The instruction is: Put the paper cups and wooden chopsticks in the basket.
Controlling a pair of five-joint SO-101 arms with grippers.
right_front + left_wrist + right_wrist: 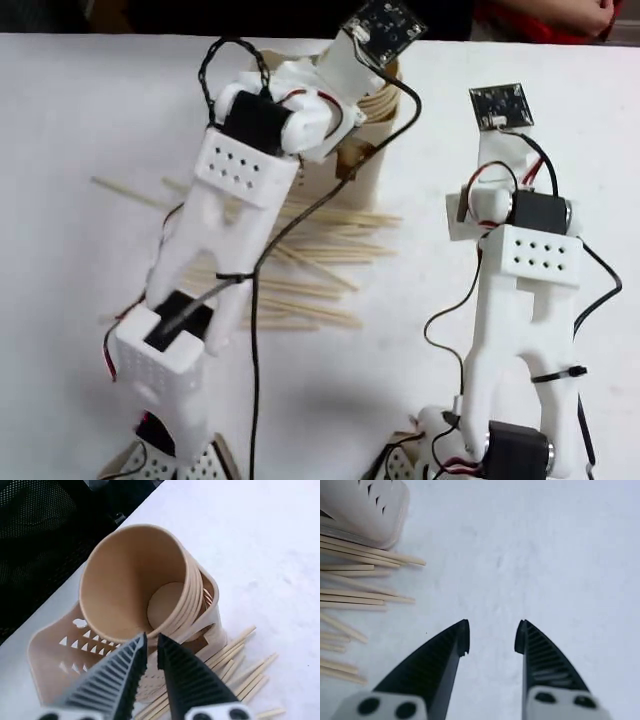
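The nested stack of paper cups (125, 580) lies tilted inside the perforated beige basket (50, 660). Its open mouth faces the left gripper (152, 640), whose jaws are drawn to a narrow slit with their tips right at the outermost cup's rim (whether they actually pinch that rim cannot be told). The wooden chopsticks (320, 260) lie scattered on the white table (545, 555) outside the basket, several running up against its base, and the right gripper (491, 637) hovers near the basket, just past the chopsticks' ends, its jaws partly open and holding nothing.
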